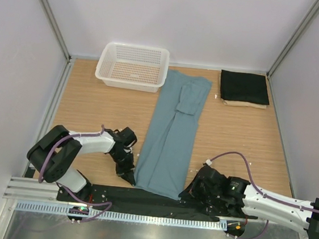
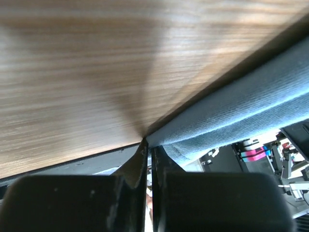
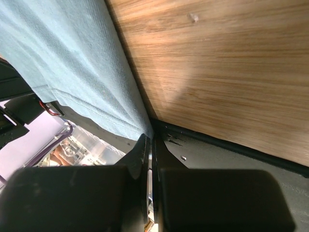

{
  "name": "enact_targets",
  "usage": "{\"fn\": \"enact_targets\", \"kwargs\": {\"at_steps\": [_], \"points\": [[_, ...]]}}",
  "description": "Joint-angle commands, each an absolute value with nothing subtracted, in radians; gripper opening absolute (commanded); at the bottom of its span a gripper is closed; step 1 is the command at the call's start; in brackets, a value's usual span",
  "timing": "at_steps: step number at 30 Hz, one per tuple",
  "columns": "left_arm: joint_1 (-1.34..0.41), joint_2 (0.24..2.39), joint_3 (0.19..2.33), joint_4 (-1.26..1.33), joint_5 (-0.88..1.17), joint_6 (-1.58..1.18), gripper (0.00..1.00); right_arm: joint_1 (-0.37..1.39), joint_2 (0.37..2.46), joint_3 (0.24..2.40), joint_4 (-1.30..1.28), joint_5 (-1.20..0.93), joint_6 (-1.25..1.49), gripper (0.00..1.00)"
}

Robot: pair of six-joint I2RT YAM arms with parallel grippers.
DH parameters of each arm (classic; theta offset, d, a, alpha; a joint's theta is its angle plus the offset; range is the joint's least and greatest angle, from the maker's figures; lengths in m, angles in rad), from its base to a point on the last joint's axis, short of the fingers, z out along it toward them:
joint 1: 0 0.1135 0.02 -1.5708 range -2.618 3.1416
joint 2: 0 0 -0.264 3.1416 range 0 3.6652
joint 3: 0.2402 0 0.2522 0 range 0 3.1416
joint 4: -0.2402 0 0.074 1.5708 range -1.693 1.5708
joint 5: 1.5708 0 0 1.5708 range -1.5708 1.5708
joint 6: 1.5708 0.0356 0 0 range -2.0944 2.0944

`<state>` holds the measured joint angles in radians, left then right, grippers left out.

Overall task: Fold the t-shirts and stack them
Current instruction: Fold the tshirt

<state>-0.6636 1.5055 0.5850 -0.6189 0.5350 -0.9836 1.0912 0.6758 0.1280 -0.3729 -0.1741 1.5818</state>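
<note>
The teal-blue t-shirt [image 1: 175, 130] lies folded into a long narrow strip down the middle of the wooden table [image 1: 92, 107]. My left gripper [image 1: 129, 178] is at its near left corner, jaws shut on the hem; the cloth [image 2: 241, 111] meets the gripper tips [image 2: 149, 144]. My right gripper [image 1: 189, 192] is at the near right corner, jaws shut at the cloth's edge [image 3: 63, 58], tips [image 3: 152, 131] low on the table. The black t-shirt [image 1: 244, 87] lies folded at the far right on top of the folded cream-beige t-shirt [image 1: 244, 104].
A white mesh basket [image 1: 134, 65] stands at the far left, next to the teal shirt's far end. A black strip [image 1: 139, 200] runs along the table's near edge. White walls enclose the table on three sides.
</note>
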Motion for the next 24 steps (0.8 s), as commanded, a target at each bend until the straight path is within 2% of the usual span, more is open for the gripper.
{"fn": "enact_targets", "kwargs": {"at_steps": [1,11,17,21,24], "points": [[-0.669,1.477,0.574,-0.606,0.486,-0.992,0.0,1.095,0.703,0.167,-0.437,-0.14,1.54,0.01],[-0.666,1.35,0.623,-0.709,0.448,-0.974,0.0,1.095,0.652,0.247,-0.572,-0.086,1.482,0.01],[-0.664,1.376,0.782,-0.772,0.43,-0.957,0.0,1.069,0.601,0.328,-0.6,-0.005,1.481,0.01],[-0.647,1.465,0.996,-0.828,0.373,-0.92,0.0,0.936,0.756,0.446,-0.615,-0.038,1.306,0.01],[-0.602,1.538,1.101,-0.844,0.377,-0.905,0.0,0.722,0.859,0.552,-0.643,-0.132,1.106,0.01]]}}
